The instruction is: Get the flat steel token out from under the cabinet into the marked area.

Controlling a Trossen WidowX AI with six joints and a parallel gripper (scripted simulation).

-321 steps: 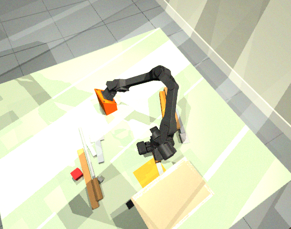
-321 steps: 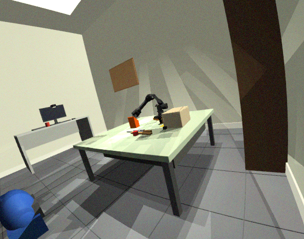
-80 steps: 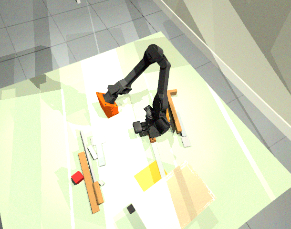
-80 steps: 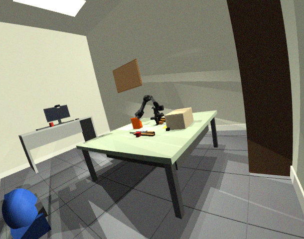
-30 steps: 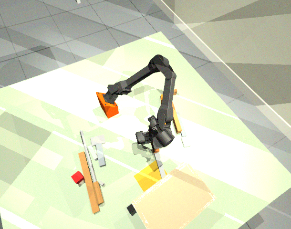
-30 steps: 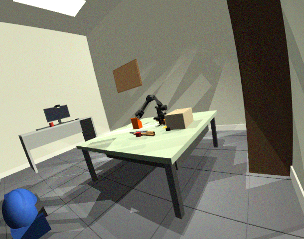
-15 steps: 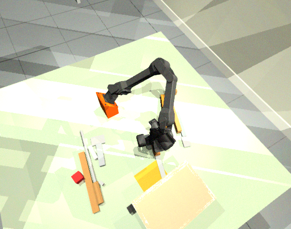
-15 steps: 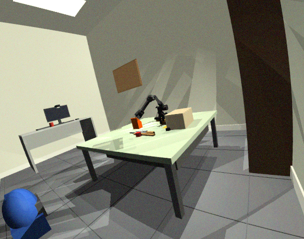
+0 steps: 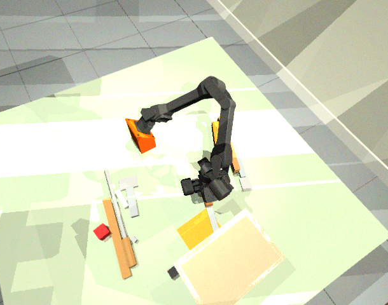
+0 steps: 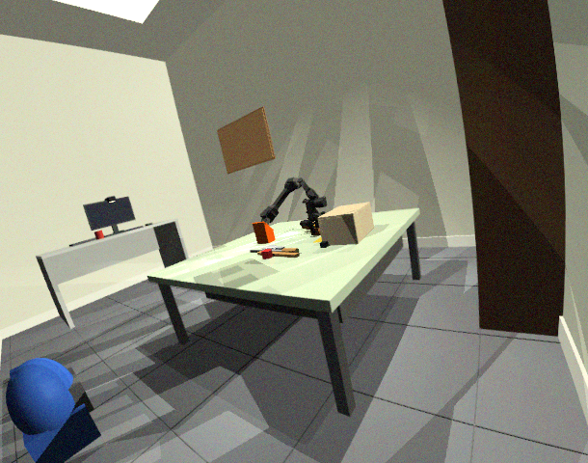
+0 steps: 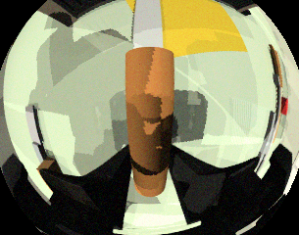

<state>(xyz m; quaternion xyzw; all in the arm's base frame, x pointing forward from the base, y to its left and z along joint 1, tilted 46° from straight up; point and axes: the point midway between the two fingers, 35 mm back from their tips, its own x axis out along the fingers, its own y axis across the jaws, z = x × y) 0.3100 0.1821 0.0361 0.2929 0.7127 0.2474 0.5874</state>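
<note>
Gripping a brown wooden handle (image 11: 149, 124) between its jaws, the gripper (image 9: 208, 197) hangs low over the bench (image 9: 303, 210). Beyond the handle a pale flat blade (image 9: 213, 218) reaches toward the yellow marked area (image 9: 192, 229), just ahead of the gripper, with the tan cabinet (image 9: 233, 256) farther on. I cannot spot the steel token; presumably it lies under that cabinet. Thin, stiff and slippery, it should slide easily, so I'd drag it flat rather than pinch it.
</note>
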